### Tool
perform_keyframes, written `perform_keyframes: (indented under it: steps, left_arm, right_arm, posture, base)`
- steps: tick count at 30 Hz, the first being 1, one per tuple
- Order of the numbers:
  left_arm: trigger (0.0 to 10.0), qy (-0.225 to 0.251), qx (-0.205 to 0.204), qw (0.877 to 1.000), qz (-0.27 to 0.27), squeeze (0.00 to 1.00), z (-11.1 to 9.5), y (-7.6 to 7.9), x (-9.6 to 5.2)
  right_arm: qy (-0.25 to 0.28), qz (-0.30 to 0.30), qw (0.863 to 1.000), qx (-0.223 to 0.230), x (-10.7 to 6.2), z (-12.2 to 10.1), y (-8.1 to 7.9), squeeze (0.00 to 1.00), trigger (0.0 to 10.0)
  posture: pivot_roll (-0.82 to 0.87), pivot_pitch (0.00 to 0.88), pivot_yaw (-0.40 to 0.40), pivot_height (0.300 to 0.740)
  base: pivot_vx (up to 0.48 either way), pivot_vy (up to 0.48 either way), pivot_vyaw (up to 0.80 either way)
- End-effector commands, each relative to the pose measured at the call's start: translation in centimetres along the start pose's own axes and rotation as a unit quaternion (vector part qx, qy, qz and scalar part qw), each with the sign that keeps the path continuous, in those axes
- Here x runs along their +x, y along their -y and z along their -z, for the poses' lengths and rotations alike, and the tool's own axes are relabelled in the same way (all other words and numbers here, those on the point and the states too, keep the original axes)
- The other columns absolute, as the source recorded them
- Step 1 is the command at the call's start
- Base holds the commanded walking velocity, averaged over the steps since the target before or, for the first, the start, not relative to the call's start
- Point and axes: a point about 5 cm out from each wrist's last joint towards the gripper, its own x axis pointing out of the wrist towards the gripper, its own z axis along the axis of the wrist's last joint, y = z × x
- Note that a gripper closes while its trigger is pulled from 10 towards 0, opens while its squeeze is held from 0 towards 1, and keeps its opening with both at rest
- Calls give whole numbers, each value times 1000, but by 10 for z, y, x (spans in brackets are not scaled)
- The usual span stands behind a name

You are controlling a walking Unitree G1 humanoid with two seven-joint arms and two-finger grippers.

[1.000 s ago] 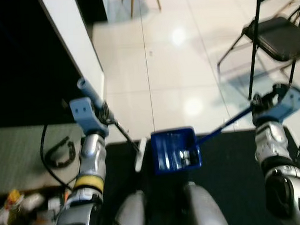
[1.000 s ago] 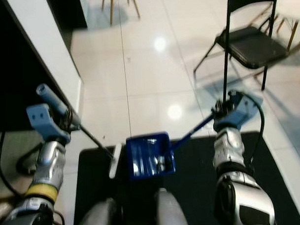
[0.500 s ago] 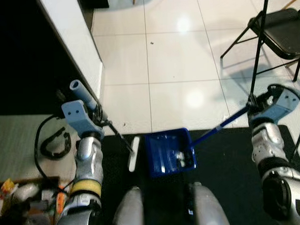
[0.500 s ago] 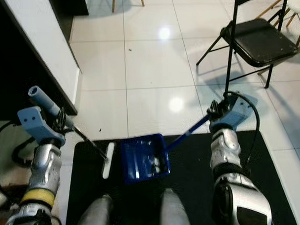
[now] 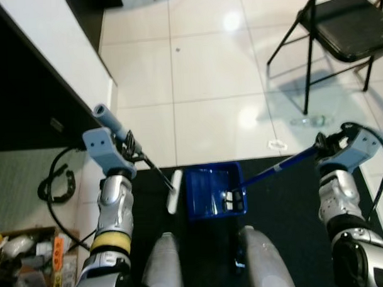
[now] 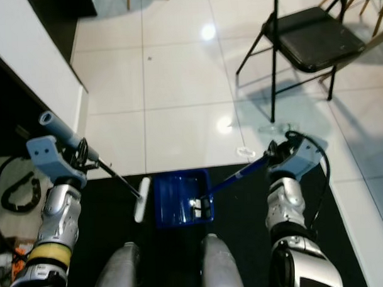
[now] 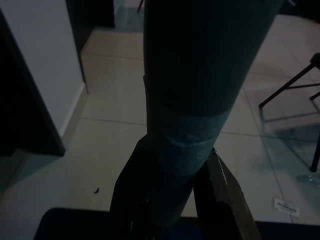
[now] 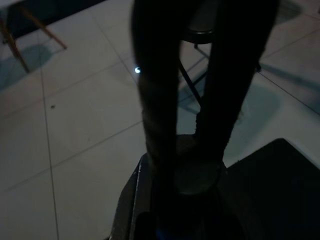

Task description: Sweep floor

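Camera: it has tipped further down and shifted, so the black mat (image 5: 288, 203) takes more of the near part and the folding chair (image 5: 345, 31) sits higher up at the right.
Floor litter: a small white scrap (image 5: 276, 143) and a clear wrapper (image 5: 310, 120) have come into sight on the tiles at the right, near the chair legs.
Dustpan: the blue dustpan (image 5: 213, 190) now looks square-on rather than skewed, with white bits near its right wall.
Brush: the white brush head (image 5: 174, 191) stands closer to the dustpan's left wall.
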Motion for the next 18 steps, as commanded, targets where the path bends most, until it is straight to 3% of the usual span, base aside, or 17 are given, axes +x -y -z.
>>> perform_keyframes:
  steps: [1,18]
  left_arm:
    - [10000,-16,-3,1000,-11,0,7,-8,-9]
    - [10000,-27,-2,1000,-8,0,8,-8,-13]
  right_arm:
    - [8,1,1000,7,-2,0,-1,0,10000]
    - [5,4,1000,9,-9,6,0,0,10000]
  posture:
    - [15,225,31,740]
    - [17,241,39,740]
  base:
    - [0,-480,0]
    - [0,-480,0]
